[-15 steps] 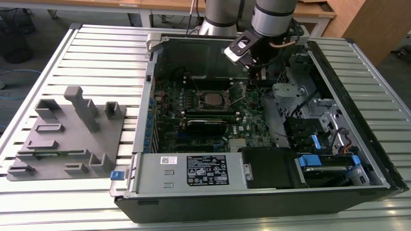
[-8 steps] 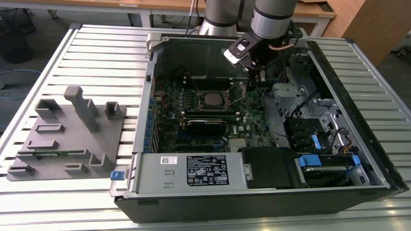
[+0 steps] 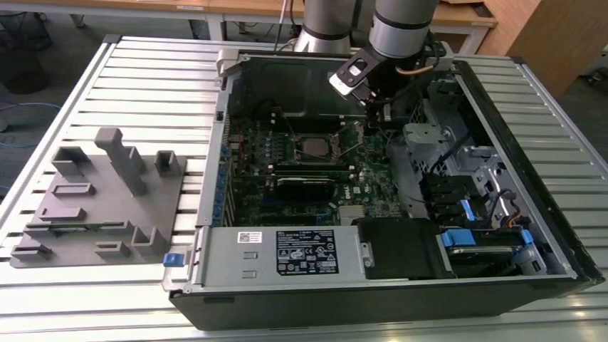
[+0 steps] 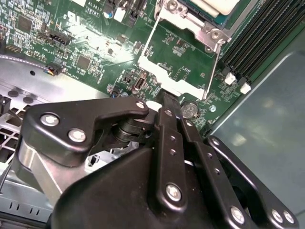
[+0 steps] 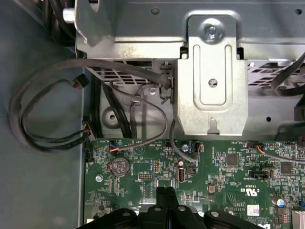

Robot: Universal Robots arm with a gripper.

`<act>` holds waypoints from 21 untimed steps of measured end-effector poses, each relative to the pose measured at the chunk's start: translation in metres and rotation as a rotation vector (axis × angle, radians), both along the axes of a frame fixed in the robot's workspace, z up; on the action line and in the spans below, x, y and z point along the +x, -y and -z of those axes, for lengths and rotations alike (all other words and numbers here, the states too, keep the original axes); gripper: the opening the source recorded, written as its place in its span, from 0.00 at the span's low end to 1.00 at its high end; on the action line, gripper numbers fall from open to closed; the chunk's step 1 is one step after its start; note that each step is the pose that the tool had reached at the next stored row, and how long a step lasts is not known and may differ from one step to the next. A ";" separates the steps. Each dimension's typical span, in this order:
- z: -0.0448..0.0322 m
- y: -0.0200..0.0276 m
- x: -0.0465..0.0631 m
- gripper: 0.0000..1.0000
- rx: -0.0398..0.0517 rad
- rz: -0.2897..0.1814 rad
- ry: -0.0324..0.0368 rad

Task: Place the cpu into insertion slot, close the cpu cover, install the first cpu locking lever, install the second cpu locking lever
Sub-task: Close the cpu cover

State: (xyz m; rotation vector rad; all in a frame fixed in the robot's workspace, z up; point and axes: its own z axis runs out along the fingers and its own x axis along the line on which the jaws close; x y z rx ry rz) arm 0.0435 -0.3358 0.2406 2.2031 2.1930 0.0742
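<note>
Green circuit board [image 5: 214, 162]; silvery square metal cpu cover [image 4: 159, 75]; matte black pincer [image 4: 167, 100]; pale grey ribbed bench [image 3: 142, 78].

Soft, even light brightens the slatted desk [image 3: 124, 64] around the computer case [image 3: 380, 306], whose inside is dimmer, its far wall shadowed. In the second wrist view, white glare washes the circuit board [image 4: 107, 56] inside the case, and the black gripper [image 4: 167, 99] carries a dull sheen.

Arm [image 3: 401, 28] steeply downward, claw [image 4: 167, 99] pinched fully together.
</note>
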 end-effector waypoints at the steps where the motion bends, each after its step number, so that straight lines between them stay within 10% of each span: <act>1: 0.0000 -0.0001 -0.002 0.11 -0.0001 0.000 0.0019; 18: 0.0000 -0.0005 -0.006 0.11 -0.0026 0.000 0.0065; 21: 0.0002 -0.0005 -0.006 0.11 -0.0026 0.000 -0.0039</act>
